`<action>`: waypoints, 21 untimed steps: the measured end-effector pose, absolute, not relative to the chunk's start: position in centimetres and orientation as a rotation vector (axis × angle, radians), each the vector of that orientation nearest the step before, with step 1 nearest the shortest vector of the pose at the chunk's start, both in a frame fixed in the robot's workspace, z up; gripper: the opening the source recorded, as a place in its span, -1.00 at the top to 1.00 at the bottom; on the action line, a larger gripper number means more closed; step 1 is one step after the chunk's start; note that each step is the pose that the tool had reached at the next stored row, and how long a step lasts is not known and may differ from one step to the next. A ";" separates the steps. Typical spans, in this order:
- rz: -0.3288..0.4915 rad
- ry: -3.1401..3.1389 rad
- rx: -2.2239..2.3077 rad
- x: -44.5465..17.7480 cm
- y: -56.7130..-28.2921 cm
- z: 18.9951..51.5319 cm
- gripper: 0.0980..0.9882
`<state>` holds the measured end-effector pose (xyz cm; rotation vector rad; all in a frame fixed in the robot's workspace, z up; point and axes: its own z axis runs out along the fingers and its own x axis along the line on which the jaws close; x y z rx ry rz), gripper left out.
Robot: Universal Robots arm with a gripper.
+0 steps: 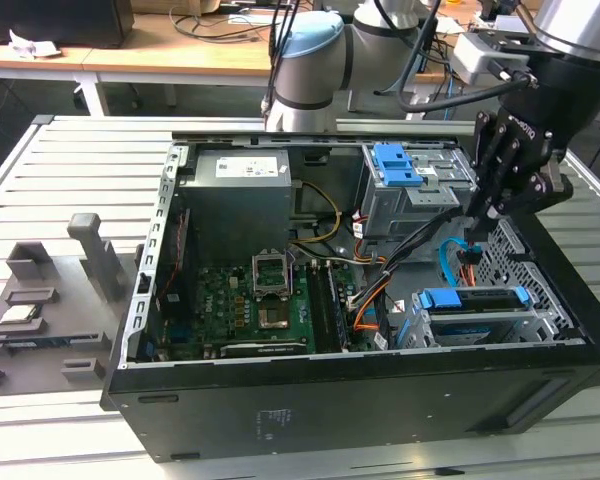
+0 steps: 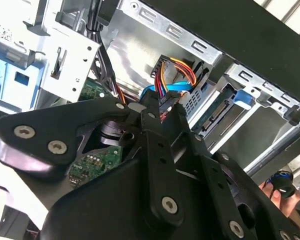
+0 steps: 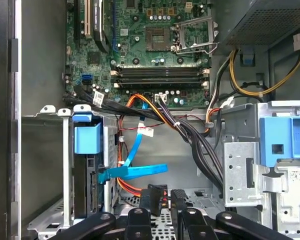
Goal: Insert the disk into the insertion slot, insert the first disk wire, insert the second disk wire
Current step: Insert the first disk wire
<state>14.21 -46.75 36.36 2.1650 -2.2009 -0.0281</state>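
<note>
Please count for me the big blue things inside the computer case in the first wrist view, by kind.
Disk caddy: 1
Latch on the taller cage: 1
Flat cable: 1
Total: 3

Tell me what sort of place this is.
Probably a robotics lab bench: an opened computer tower sits on a slatted metal table, a robot arm reaches into it, and wooden desks strewn with cables stand behind.
</note>
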 end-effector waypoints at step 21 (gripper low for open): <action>0.007 -2.188 2.146 14.2 -48.5 35.2 0.85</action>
